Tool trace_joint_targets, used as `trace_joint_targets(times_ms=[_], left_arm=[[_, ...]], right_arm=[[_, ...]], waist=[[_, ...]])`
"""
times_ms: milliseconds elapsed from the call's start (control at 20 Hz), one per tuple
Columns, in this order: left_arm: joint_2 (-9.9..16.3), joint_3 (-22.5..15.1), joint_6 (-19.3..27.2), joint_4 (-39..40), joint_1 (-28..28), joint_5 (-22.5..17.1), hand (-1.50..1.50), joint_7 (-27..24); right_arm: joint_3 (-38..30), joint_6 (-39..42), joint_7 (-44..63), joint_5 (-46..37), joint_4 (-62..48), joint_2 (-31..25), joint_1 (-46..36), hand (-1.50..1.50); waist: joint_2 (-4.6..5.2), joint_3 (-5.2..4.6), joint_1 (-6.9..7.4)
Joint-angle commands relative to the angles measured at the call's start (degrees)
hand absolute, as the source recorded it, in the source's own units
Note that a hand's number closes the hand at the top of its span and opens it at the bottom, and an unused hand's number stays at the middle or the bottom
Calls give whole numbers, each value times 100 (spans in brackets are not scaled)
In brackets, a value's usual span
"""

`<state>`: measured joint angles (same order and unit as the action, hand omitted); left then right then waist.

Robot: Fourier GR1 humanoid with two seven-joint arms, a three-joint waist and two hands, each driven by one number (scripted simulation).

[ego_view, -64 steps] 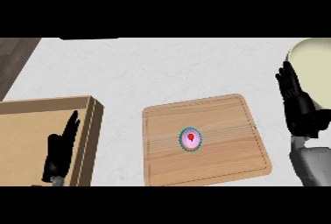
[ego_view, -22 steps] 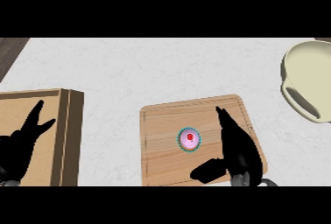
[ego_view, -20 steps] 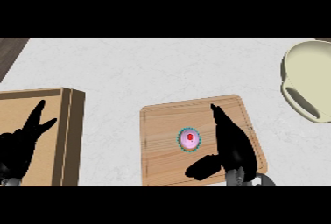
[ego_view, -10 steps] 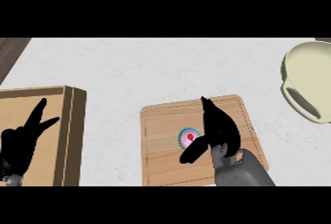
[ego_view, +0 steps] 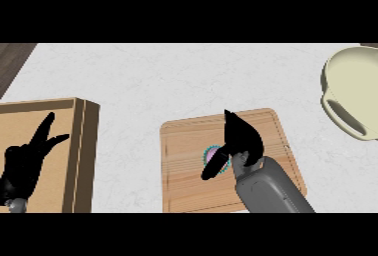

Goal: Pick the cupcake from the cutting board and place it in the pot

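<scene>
The cupcake (ego_view: 213, 152) sits near the middle of the wooden cutting board (ego_view: 184, 185); only its teal wrapper edge and a bit of pink top show. My right hand (ego_view: 240, 140) hangs directly over it, fingers straight and pointing away, thumb (ego_view: 213, 169) spread down to the left of the cupcake. The hand is open and covers most of the cupcake. The cream pot (ego_view: 354, 92) stands at the right edge, partly cut off. My left hand (ego_view: 23, 162) rests open at the left, over a wooden tray.
A wooden tray (ego_view: 83, 150) with a raised rim lies at the left edge. White marbled counter runs between the tray, the board and the pot. A dark strip shows at the top left corner.
My right hand has moved up and leftward across the board, from its lower right part to over the cupcake, which it now mostly hides. The left hand has stayed put.
</scene>
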<state>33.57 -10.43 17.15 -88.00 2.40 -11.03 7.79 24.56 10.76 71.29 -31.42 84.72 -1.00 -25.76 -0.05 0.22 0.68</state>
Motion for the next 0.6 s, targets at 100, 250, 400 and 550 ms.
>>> trace_joint_targets(times_ms=[100,250,400,550], left_arm=[[-343,9,-14,351,15,77,0,-565],[-65,214,-98,-80,-128,-43,0,-139],[-92,319,-153,205,-92,-45,0,-264],[-304,142,-12,271,-281,155,0,-173]], right_arm=[[-21,235,1286,195,-483,95,-366,-150],[-43,86,1158,70,-652,95,-339,-150],[52,181,1085,-49,-359,79,108,-150],[-7,155,1115,260,-778,95,-367,-150]], waist=[[11,-35,-27],[-4,-26,-29],[-14,-30,-133],[11,-29,-89]])
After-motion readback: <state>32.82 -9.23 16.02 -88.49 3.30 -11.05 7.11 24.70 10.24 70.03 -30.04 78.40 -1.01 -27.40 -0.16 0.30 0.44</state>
